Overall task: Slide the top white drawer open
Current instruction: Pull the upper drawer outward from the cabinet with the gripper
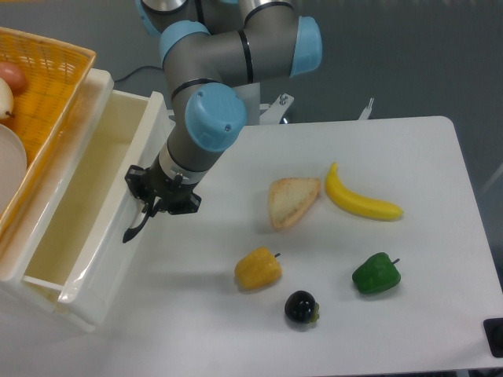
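One gripper (149, 210) clamped on white drawer rim, top white drawer (86, 236) pulled well out.

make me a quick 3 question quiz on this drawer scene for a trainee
1. True or false: the top white drawer is pulled out and looks empty inside.
2. Which item lies nearest the gripper? A) banana B) yellow pepper C) green pepper
3. Fill in: the bread slice lies just to the ___ of the banana in the camera view.

Key: 1 true; 2 B; 3 left. The gripper sits at the white rim of the drawer front.
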Controlling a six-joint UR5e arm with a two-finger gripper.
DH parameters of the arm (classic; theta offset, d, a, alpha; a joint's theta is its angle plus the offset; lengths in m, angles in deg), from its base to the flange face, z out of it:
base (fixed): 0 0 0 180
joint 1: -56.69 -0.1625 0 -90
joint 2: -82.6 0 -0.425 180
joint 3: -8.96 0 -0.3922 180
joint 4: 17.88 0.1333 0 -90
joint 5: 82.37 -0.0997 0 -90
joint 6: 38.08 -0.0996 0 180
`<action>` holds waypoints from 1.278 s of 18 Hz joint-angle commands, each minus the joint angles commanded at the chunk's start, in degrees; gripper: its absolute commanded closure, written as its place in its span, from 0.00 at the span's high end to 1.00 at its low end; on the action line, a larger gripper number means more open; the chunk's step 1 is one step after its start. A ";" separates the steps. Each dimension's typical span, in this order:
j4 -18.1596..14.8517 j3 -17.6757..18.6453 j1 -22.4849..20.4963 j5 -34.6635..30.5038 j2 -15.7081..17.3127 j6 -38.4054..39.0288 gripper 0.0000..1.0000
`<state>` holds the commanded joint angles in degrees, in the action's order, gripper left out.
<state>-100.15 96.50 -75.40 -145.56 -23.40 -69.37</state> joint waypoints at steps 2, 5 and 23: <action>0.00 -0.18 -0.18 0.00 -0.18 0.00 0.21; 0.00 -0.26 -0.70 0.00 -0.26 -0.09 0.21; 0.09 -0.79 -2.99 0.00 -0.26 -0.18 0.21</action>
<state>-100.06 95.71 -78.39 -145.56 -23.66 -69.54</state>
